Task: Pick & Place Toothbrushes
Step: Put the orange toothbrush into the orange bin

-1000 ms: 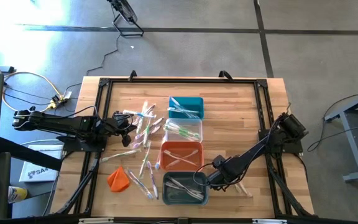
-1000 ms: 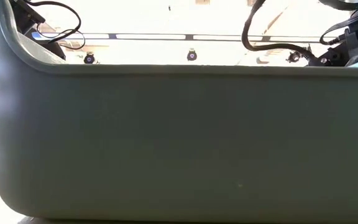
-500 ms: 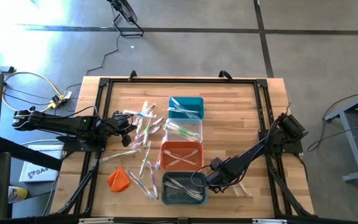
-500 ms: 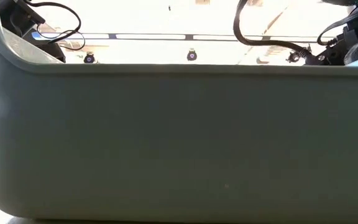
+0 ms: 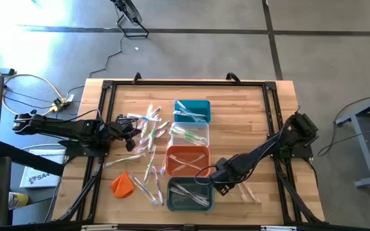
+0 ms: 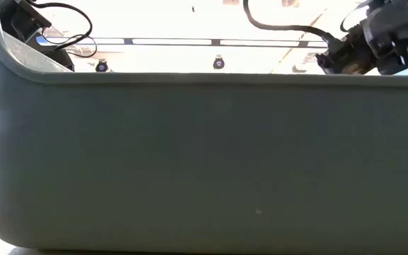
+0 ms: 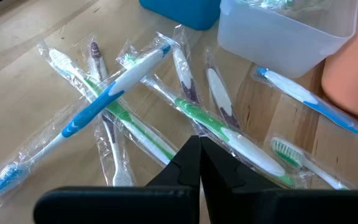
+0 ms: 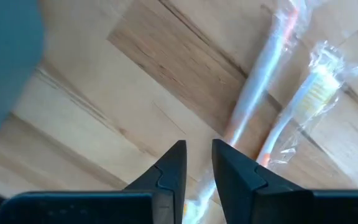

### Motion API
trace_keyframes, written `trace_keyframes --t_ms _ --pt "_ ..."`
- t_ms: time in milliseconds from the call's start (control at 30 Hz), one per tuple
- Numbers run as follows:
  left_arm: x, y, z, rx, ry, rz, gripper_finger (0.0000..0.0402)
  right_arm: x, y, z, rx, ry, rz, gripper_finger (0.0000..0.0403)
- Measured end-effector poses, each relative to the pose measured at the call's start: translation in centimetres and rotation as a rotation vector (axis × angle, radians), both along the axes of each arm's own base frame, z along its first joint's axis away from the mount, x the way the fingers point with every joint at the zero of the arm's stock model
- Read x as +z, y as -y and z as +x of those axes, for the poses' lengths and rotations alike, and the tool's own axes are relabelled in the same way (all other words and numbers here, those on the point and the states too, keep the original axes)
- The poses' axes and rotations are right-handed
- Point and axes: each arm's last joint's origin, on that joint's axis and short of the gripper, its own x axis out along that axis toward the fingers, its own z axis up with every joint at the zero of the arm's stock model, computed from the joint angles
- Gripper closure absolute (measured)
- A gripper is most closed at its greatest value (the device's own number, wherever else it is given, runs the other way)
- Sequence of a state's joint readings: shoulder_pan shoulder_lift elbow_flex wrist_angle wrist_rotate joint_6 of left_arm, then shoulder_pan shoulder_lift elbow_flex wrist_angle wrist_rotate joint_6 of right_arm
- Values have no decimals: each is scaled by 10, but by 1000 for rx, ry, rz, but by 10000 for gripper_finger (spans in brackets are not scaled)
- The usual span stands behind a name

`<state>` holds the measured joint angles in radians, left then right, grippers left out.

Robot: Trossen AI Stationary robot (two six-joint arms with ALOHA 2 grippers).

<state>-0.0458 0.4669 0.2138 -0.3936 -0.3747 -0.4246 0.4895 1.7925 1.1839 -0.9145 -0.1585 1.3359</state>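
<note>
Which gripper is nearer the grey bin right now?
Right. The right gripper sits at the grey bin's right edge; the left gripper is far off, by the loose toothbrushes beyond the orange bin.

I see four bins in a row on my table (image 5: 249, 102): teal (image 5: 192, 110), clear (image 5: 190, 134), orange (image 5: 187, 160), grey (image 5: 190, 195); an orange cloth (image 5: 122, 184) lies apart.

the toothbrushes (image 5: 148, 131) are thin pale sticks, most sealed in clear crinkly wrappers, lying flat and crossed over one another in a loose heap just ahead of the left gripper (image 7: 199, 144). a white one with blue grip (image 7: 107, 96) lies slanted over a green-and-white one (image 7: 132, 127). more rest inside each of the four bins beyond the heap. two wrapped ones with orange accents (image 8: 272, 74) lie side by side on the wood just beyond the right gripper (image 8: 198, 163).
</note>
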Motion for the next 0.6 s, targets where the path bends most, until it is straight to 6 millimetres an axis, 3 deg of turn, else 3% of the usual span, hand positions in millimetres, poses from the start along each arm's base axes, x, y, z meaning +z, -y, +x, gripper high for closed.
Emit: trace_keyframes --t_ms 267,600 --pt "0 0 0 0 -1 0 401 4 12 -8 -15 -94 -54 334" --pt "0 0 0 0 -3 0 401 4 9 -5 -22 -43 -63 334"
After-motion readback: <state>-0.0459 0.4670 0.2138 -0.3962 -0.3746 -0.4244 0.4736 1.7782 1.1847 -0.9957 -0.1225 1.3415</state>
